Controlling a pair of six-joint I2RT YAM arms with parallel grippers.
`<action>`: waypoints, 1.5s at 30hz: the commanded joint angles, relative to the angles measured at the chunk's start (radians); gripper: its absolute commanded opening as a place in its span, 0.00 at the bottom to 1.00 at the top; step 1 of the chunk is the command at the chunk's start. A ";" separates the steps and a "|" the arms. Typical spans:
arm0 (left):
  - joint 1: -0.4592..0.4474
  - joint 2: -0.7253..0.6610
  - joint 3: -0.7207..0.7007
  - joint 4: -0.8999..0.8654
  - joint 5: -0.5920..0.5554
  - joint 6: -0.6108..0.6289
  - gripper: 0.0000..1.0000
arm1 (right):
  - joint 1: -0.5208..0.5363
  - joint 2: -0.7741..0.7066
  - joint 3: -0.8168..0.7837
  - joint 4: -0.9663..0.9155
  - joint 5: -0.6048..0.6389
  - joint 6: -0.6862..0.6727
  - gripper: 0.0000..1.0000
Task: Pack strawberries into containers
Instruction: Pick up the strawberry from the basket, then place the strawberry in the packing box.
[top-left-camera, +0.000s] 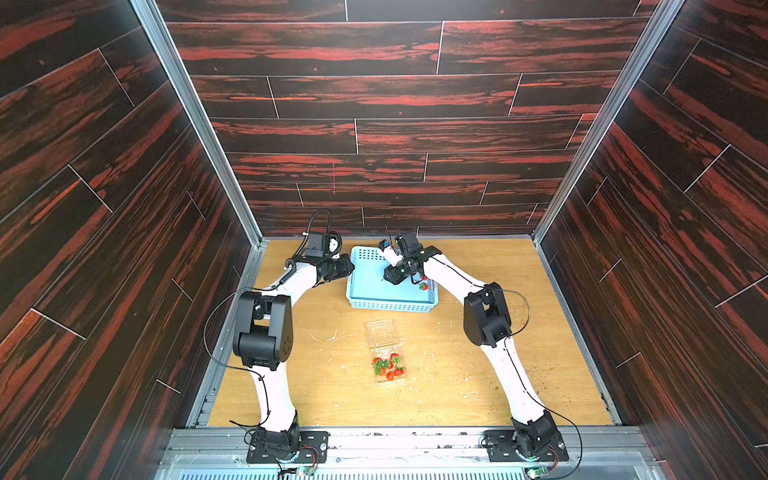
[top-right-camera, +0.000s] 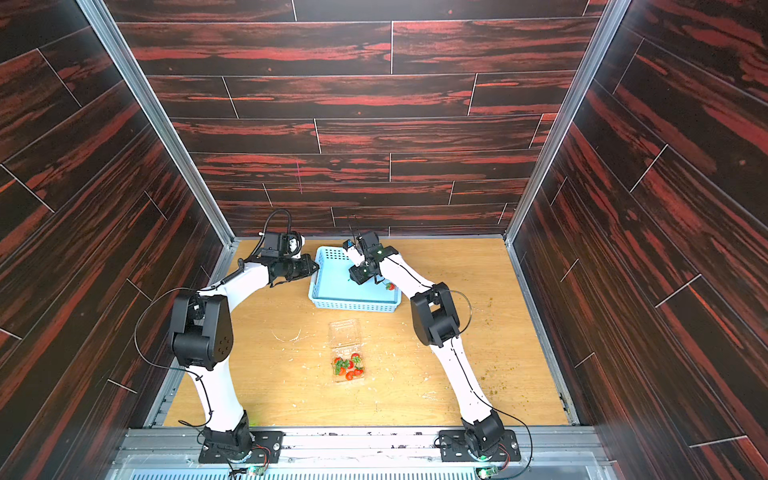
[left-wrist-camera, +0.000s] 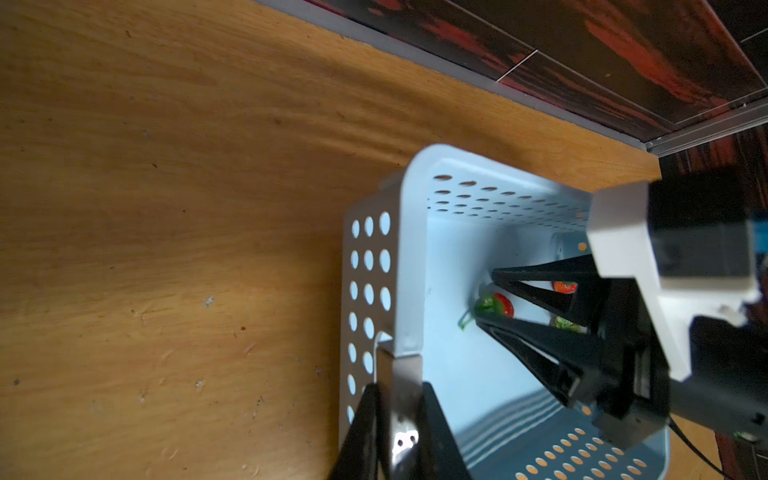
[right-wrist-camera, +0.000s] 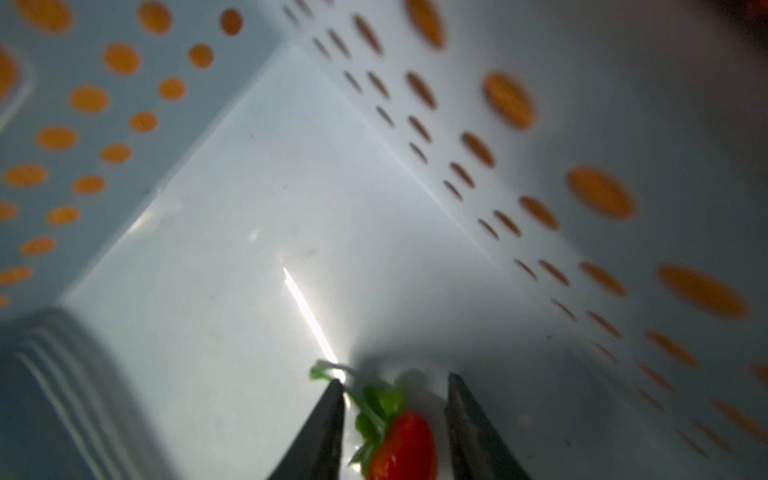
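Observation:
The light blue basket (top-left-camera: 374, 293) stands at the back of the table. My left gripper (left-wrist-camera: 399, 374) is shut on the basket's left wall at the rim (left-wrist-camera: 409, 249). My right gripper (right-wrist-camera: 395, 380) reaches down into the basket, open. Its two fingers stand on either side of a strawberry (right-wrist-camera: 405, 444), with a gap on each side. The left wrist view shows that strawberry (left-wrist-camera: 503, 305) and two more behind the fingers. Nearer the front, the clear container (top-left-camera: 380, 380) lies with its lid (top-left-camera: 380, 330) folded open. Several strawberries (top-left-camera: 388, 365) sit inside it.
Another strawberry (top-left-camera: 423, 286) lies at the basket's right side in both top views. Dark wood-pattern walls close in the table on three sides. Pale scuffs and green crumbs (top-left-camera: 496, 386) dot the wooden top.

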 joint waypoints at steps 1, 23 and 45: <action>-0.004 -0.073 -0.004 0.001 0.013 0.009 0.00 | -0.005 0.036 0.019 -0.051 -0.028 0.007 0.32; -0.004 -0.066 0.004 0.007 0.021 0.004 0.00 | -0.032 -0.134 -0.056 -0.034 -0.086 0.042 0.00; -0.004 -0.036 0.014 0.037 0.020 -0.014 0.00 | 0.115 -0.729 -0.805 0.134 -0.355 0.096 0.00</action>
